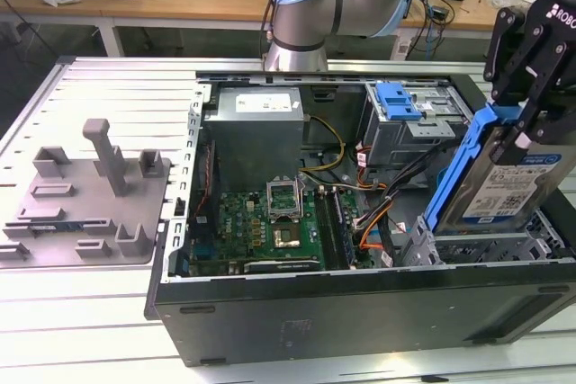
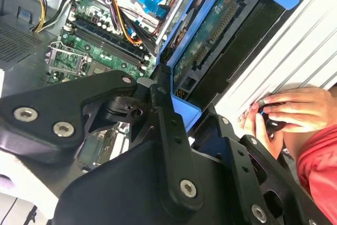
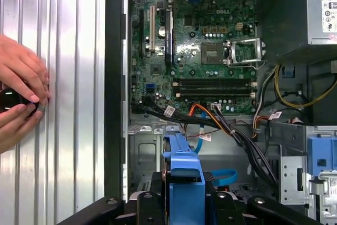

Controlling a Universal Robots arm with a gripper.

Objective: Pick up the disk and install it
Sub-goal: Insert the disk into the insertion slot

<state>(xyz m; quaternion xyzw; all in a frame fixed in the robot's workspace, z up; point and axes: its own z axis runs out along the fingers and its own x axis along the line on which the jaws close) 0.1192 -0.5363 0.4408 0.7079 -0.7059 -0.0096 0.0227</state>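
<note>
Exterior view first: your end effector (image 1: 522,119) is clamped on the disk (image 1: 508,182) by its blue carrier (image 1: 459,168). The disk hangs tilted just above the drive cage (image 1: 486,245) of the open computer case (image 1: 360,312) and is not seated. At that tilt, I'd judge a carrier corner could jam on the cage rail, or the disk could twist in your grip.

In the second wrist view you see the disk's (image 2: 210,40) circuit-board side, with cables (image 2: 124,22) close beside the cage. A snagged cable would block the slide.

In the first wrist view the blue carrier (image 3: 184,180) sits over the cage (image 3: 142,151). A person's hands (image 3: 21,90) rest on the desk (image 3: 73,130), across the case wall from the cage. That is a hazard if your arm swings wide.
</note>
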